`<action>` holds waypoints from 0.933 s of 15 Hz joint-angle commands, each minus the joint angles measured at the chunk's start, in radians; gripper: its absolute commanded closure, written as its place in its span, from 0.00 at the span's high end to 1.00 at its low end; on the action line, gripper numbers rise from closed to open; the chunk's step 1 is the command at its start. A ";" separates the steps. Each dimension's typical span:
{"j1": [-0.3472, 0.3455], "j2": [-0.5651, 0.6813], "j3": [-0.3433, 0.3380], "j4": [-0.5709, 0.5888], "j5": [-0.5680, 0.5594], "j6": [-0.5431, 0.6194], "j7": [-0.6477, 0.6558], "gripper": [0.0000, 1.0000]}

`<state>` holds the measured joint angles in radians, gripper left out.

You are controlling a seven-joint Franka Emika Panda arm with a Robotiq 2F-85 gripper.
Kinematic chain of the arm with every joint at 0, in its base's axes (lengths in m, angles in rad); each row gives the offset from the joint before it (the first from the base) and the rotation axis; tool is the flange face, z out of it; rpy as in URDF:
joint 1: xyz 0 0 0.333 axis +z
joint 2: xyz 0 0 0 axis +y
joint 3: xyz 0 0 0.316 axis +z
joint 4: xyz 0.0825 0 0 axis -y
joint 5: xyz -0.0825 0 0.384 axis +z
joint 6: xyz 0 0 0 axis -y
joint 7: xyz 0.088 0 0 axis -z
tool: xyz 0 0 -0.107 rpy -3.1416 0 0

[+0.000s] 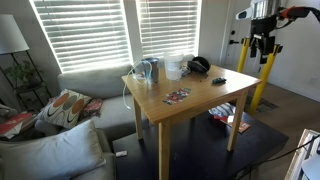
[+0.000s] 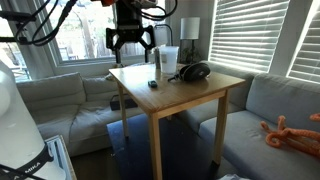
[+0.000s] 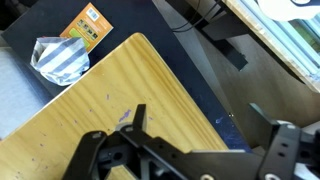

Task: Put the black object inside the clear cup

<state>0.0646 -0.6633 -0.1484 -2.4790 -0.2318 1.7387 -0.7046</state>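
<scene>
The small flat black object (image 1: 219,79) lies on the wooden table (image 1: 190,108) near one edge; it also shows in an exterior view (image 2: 153,84). The clear cup (image 1: 172,68) stands upright at the table's window side, seen in both exterior views (image 2: 167,60). My gripper (image 1: 262,42) hangs high above and beyond the table edge nearest the black object, open and empty (image 2: 131,40). In the wrist view my open fingers (image 3: 200,125) frame a table corner (image 3: 90,110) and a dark surface below. Neither the black object nor the cup shows there.
Black headphones (image 1: 199,65) lie next to the cup. A grey canister (image 1: 149,70) stands beside the cup. A printed card (image 1: 177,96) lies mid-table. An orange packet (image 3: 88,25) and a silver bag (image 3: 58,58) lie on the dark surface below the table. Grey sofas surround the table.
</scene>
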 commanded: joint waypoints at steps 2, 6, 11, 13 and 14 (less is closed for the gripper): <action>0.035 0.021 -0.010 -0.005 0.003 0.044 -0.073 1.00; 0.099 0.063 -0.030 -0.019 0.060 0.180 -0.239 1.00; 0.108 0.141 -0.033 -0.010 0.136 0.269 -0.385 1.00; 0.096 0.177 -0.028 -0.006 0.151 0.291 -0.419 1.00; 0.091 0.193 -0.027 -0.002 0.158 0.299 -0.433 1.00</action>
<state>0.1667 -0.5175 -0.1725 -2.4939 -0.1090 2.0065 -1.0741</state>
